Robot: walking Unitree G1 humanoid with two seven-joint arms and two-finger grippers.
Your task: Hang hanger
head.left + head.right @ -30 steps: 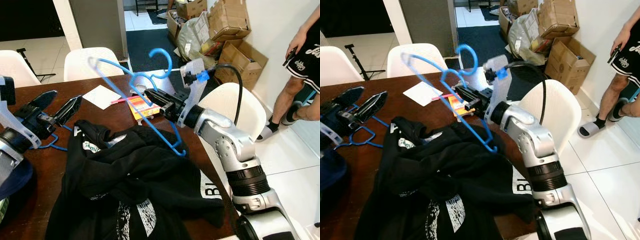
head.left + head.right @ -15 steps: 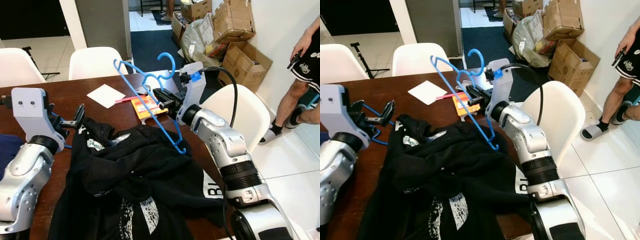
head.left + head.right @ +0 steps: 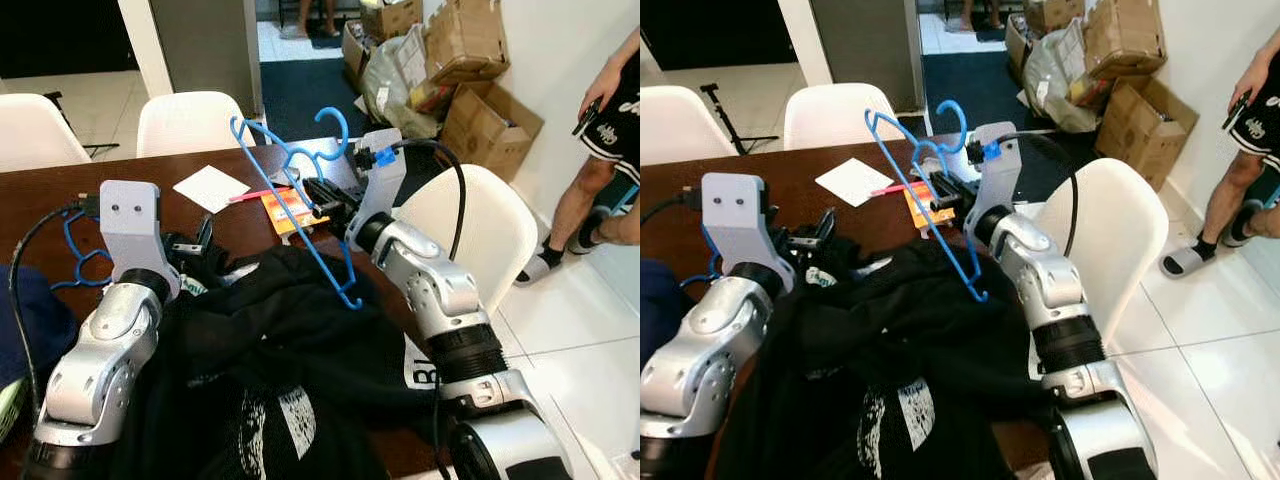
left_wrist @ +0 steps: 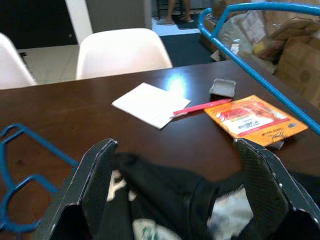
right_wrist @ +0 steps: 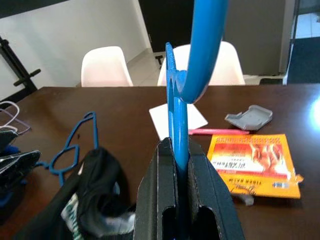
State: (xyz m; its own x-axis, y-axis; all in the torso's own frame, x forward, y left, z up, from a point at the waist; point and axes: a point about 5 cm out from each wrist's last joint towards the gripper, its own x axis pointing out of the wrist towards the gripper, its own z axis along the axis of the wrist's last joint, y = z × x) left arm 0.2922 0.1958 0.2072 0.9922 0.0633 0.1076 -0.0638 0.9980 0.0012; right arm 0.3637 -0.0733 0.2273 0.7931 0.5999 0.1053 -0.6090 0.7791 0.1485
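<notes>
My right gripper (image 3: 316, 190) is shut on the neck of a blue plastic hanger (image 3: 300, 215) and holds it tilted above the dark wooden table (image 3: 40, 195). Its hook (image 5: 205, 45) points up and its lower corner hangs just over a crumpled black garment (image 3: 290, 350) with white print. My left gripper (image 4: 175, 146) is open, its fingers (image 4: 97, 167) on either side of the garment's collar (image 4: 165, 192). A second blue hanger (image 3: 78, 245) lies flat on the table beside my left arm.
A white paper (image 3: 210, 187), a pink pen (image 3: 255, 196), an orange packet (image 3: 285, 208) and a small grey piece (image 4: 223, 87) lie beyond the garment. White chairs (image 3: 190, 122) ring the table. Cardboard boxes (image 3: 485, 110) and a standing person (image 3: 600, 130) are to the right.
My left arm has swung in from the left edge to the garment's collar, fingers still apart. The right gripper keeps the hanger, now held slightly farther back. The camera has barely shifted.
</notes>
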